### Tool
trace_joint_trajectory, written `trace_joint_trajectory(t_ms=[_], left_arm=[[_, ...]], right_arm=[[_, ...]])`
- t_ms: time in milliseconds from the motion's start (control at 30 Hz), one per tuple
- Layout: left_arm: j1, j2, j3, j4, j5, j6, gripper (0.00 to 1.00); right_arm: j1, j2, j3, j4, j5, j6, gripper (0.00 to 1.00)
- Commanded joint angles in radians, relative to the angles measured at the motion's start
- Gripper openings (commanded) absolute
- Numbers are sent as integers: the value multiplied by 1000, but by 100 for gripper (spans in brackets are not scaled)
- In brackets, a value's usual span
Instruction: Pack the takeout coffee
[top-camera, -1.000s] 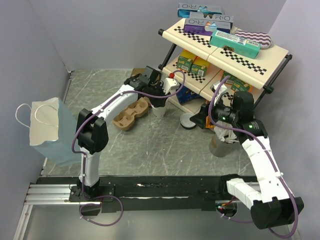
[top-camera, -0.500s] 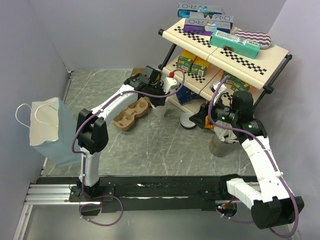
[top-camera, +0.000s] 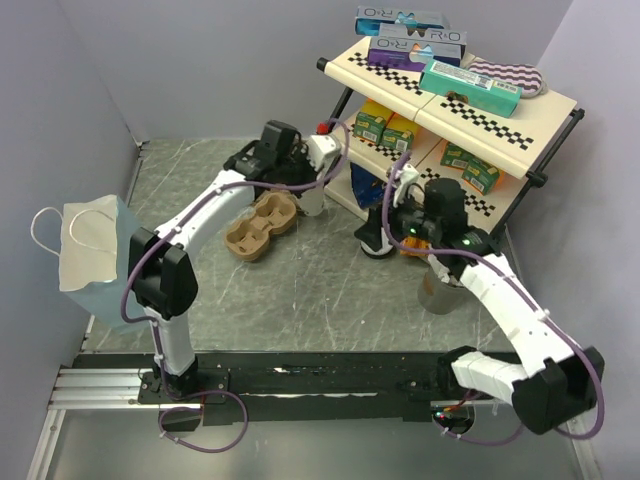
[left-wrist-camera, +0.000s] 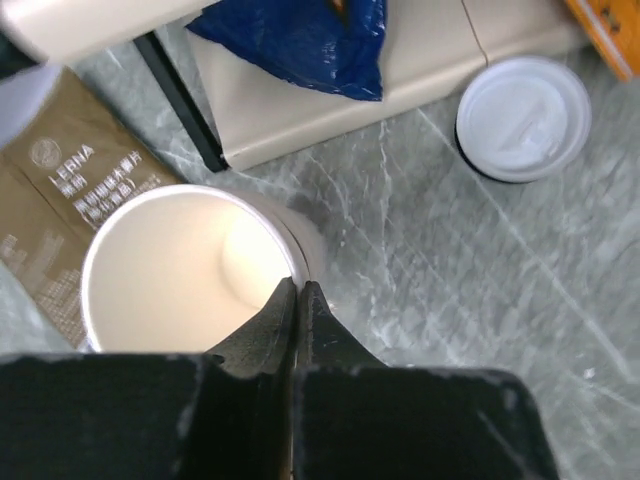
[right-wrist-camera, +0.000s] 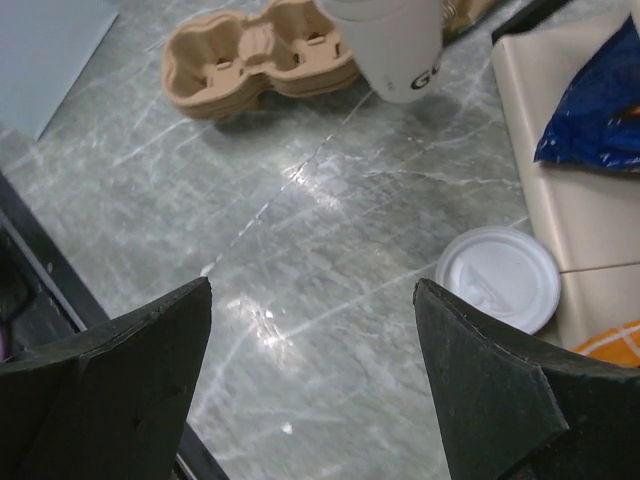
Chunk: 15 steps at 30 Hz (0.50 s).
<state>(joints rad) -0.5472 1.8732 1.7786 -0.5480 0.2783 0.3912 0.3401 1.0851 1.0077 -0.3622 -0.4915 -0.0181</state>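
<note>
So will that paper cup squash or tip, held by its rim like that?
Likely light: the cup looks empty. Its thin wall, pinched by the left gripper, may dent. Held on one side, it could tilt.

Cup: white paper takeout cup (left-wrist-camera: 170, 280), at 2 o'clock of the brown moulded-pulp cup carrier (top-camera: 262, 225), just beside it.
Lid: round white plastic lid (top-camera: 375, 241), on the grey marbled table (top-camera: 300, 290) at 4 o'clock of the cup, just beside the cream shelf rack (top-camera: 545, 103).
Bag: blue paper bag (top-camera: 105, 270), at 9 o'clock of the carrier, well apart.
</note>
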Motion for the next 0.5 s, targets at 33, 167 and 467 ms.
trace_joint_trajectory(t_ms=[33, 167, 467], left_arm=[[105, 17, 41, -4, 130, -129, 1], [132, -3, 4, 49, 153, -160, 1], [142, 3, -4, 102, 288, -233, 1]], right_arm=[[56, 152, 75, 147, 172, 217, 88], [82, 320, 176, 163, 212, 358, 89], [96, 450, 258, 218, 206, 449, 92]])
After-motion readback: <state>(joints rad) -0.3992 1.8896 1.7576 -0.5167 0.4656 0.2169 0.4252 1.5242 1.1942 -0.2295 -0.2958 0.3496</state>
